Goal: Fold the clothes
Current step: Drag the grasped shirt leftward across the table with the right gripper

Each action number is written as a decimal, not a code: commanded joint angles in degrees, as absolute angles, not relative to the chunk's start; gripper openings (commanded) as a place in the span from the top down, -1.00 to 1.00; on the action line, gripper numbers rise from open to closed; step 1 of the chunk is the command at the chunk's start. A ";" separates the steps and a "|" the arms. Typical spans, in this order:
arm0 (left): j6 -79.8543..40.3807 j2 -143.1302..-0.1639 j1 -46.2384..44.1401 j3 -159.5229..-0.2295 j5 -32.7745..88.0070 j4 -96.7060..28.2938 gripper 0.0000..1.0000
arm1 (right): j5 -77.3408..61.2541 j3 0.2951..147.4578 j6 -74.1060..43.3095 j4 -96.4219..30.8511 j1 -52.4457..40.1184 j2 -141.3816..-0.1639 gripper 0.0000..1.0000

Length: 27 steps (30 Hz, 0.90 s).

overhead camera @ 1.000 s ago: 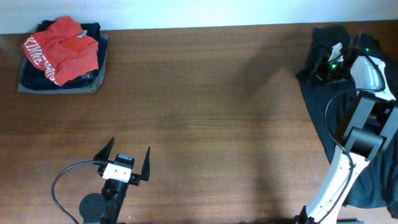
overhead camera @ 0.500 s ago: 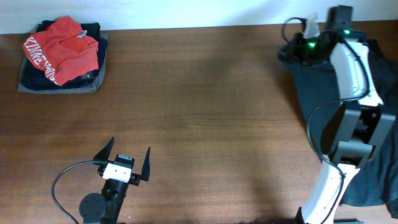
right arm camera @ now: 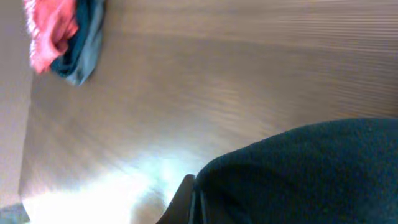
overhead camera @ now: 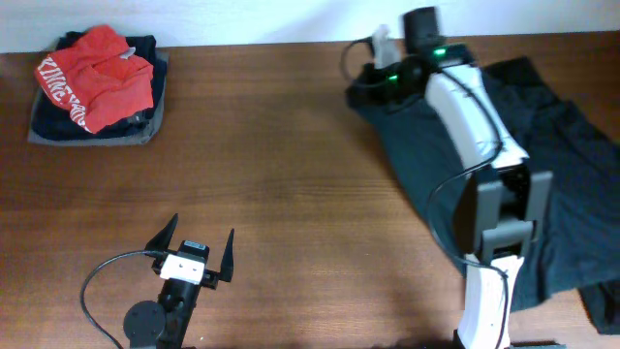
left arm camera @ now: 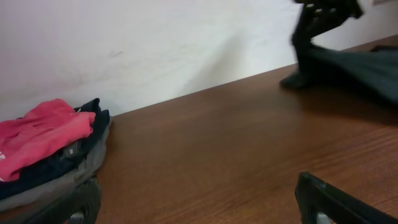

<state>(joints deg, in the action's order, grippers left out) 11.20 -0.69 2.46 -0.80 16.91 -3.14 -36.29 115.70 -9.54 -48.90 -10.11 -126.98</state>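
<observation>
I see the shirt on the right side of the overhead view. It is dark and plain, it lies spread out on the table, and its lower right part runs off the edge of the frame. My right pincer is at the top middle of the frame, closed tight on the shirt's upper left edge, and the cloth bunches up there. In the right wrist view dark cloth fills the lower right, right up against the finger, so I think the grip is good. My left pincer sits low on the left with its fingers wide apart and nothing in them, far from the shirt. A pile of folded clothes with a red one on top waits in the upper left corner. The shirt looks soft, light and floppy. It will sag and crumple if I hold it at only one spot, and it may drag and fold over itself on the wood. It will not break, but thin cloth can slip out of a pinch. I think the best places to hold are two corners or the two shoulders, one in each pincer, so the cloth hangs flat between them.
</observation>
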 commanded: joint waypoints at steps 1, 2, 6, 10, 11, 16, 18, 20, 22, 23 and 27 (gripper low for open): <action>12.12 -0.36 2.79 -0.54 16.71 -3.27 -0.99 | -38.28 116.36 -11.66 -46.87 -16.97 -126.10 0.92; 12.12 -0.36 2.79 -0.51 16.71 -3.27 -0.99 | -38.50 116.38 -11.73 -46.06 -18.72 -126.10 0.92; 12.12 -0.36 2.79 -0.51 16.71 -3.27 -0.99 | -38.54 116.36 -13.58 -43.53 -24.47 -126.10 0.92; 12.12 -0.36 2.79 -0.54 16.73 -3.27 -0.99 | -38.02 116.36 -15.79 -40.66 -29.39 -126.10 0.92; 12.12 -0.36 2.79 -0.51 16.71 -3.27 -0.99 | -37.39 116.38 -15.79 -40.45 -30.11 -126.10 0.92; 12.12 -0.36 2.79 -0.54 16.71 -3.27 -0.99 | -31.05 116.38 -15.77 -41.21 -30.92 -126.10 0.53; 12.12 -0.36 2.79 -0.54 16.71 -3.27 -0.99 | -30.35 116.38 -15.73 -41.63 -29.93 -126.08 0.19; 12.12 -0.36 2.79 -0.54 16.71 -3.27 -0.99 | -30.35 116.40 -15.73 -42.22 -28.47 -125.95 0.01; 12.12 -0.36 2.79 -0.54 16.71 -3.27 -0.99 | -30.37 116.81 -15.73 -43.64 -26.48 -125.51 -0.17; 12.12 -0.36 2.79 -0.54 16.71 -3.27 -0.99 | -30.37 117.34 -15.68 -44.91 -25.12 -125.05 -0.28; 12.12 -0.36 2.79 -0.51 16.71 -3.27 -0.99 | -29.80 119.63 -14.79 -50.78 -18.48 -122.43 -0.63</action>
<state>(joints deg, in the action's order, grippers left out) 11.20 -0.69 2.46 -0.80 16.91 -3.14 -31.51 116.60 -15.44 -48.38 -24.45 -126.91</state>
